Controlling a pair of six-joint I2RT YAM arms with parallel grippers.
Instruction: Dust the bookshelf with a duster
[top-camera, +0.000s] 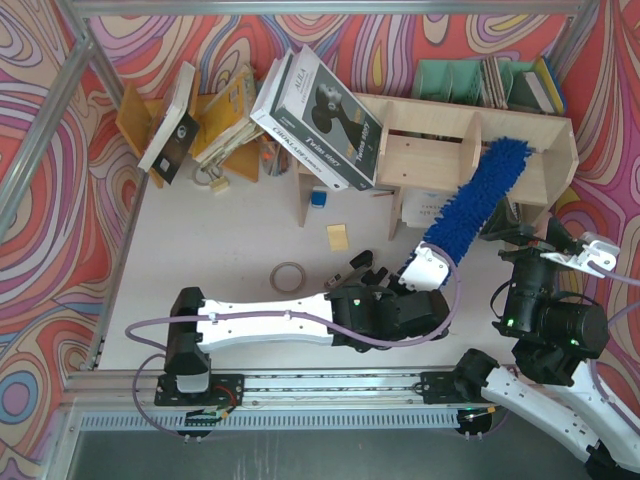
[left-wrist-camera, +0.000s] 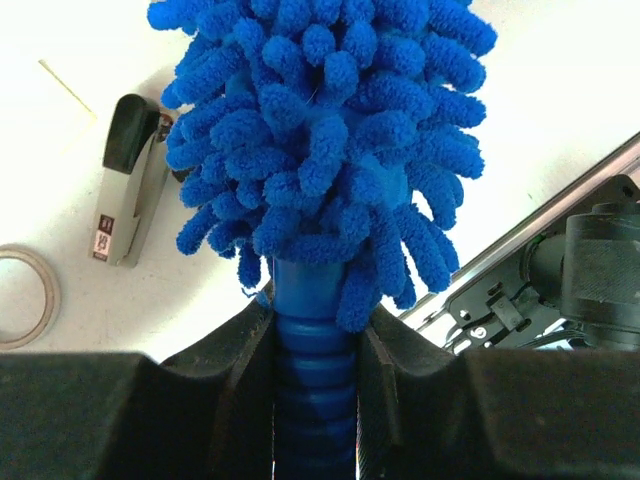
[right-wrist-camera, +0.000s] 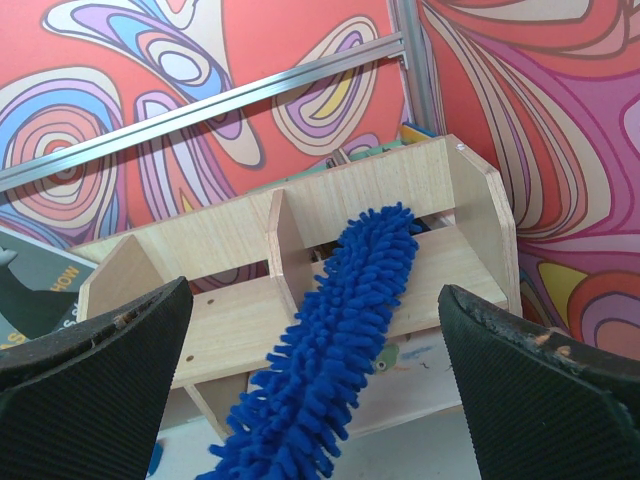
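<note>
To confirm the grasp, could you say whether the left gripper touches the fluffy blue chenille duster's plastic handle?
Touching. The left wrist view shows the left gripper clamped on the duster handle.

A lab test cell: aluminium frame (top-camera: 48, 125), swirl-patterned backdrop walls (top-camera: 50, 280), robot arms (top-camera: 270, 322) on a rail (top-camera: 340, 383).

A tilted box (top-camera: 318, 118) blocks the left end of the bookshelf (top-camera: 437, 152). A tape roll (top-camera: 288, 277) and yellow note (top-camera: 338, 237) lie at the table (top-camera: 220, 240) centre, with open surface toward its left edge.
</note>
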